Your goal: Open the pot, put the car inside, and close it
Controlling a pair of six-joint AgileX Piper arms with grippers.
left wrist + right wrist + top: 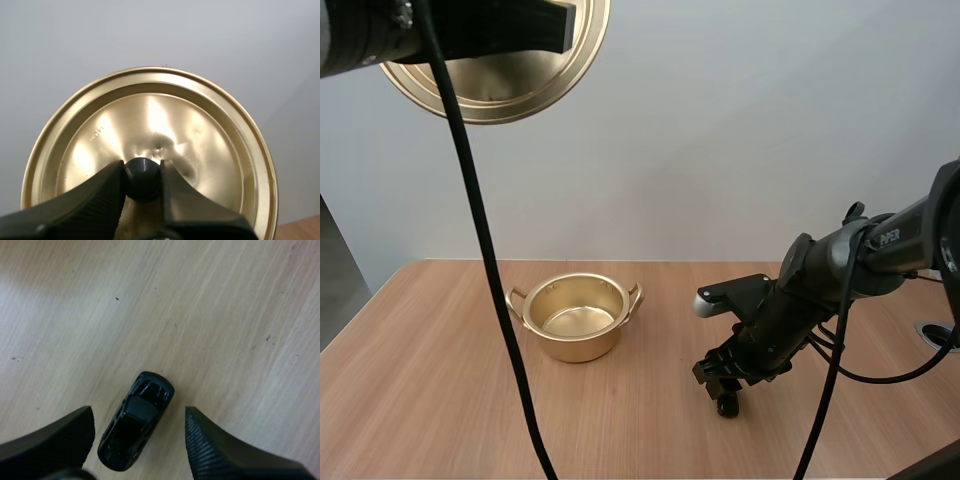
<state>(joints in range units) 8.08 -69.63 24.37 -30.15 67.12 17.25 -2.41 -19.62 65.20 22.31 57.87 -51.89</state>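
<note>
The gold pot (578,318) stands open on the table, left of centre, with nothing inside. Its gold lid (500,75) hangs high above the table's left side. My left gripper (143,172) is shut on the lid's black knob (142,179), and the lid (150,130) faces the wall behind it. A small black toy car (136,421) lies on the wood. My right gripper (138,412) is open just above it, one finger on each side and neither touching. In the high view the right gripper (722,378) is low over the car (727,405), right of the pot.
The wooden table (440,400) has bare room in front of the pot and between the pot and the car. A round metal fitting (935,330) sits at the table's right edge.
</note>
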